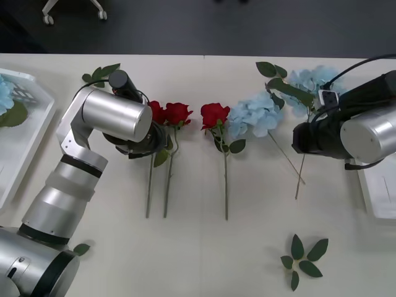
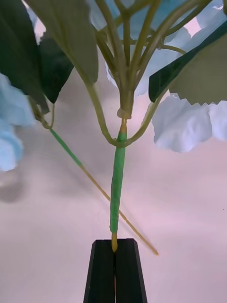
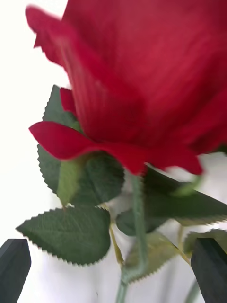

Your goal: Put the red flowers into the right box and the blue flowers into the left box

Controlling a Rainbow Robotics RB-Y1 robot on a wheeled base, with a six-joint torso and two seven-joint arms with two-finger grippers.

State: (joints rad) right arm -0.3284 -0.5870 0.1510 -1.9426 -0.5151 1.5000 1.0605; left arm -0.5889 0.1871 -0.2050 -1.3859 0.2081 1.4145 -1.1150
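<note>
Your right gripper [image 2: 114, 246] had its two black fingers pressed tight together on a blue flower [image 1: 312, 80] stem, partway up. That was a grip partway along the stem, so the big head could swing or the stem could slip out. A slow, steady move would have been best there. In the front view the right arm sat at the right side of the table [image 1: 198, 260], next to the right box [image 1: 378, 192]. Blue belongs in the left box [image 1: 25, 133], which was far away across the table and already had some blue in it.

Your left gripper [image 3: 113, 270] had its fingers wide apart, one on each side of a red flower [image 3: 151, 71], with nothing held. The rose head was very close to the camera and the thin stem ran down between the fingers. It looked smart to close on the stem under the leaves, not on the soft head.

Three red flowers [image 1: 215, 115] lay in a row in the middle of the table, and another blue flower [image 1: 255, 116] lay beside them. A loose leaf sprig [image 1: 303, 258] lay near the front.
</note>
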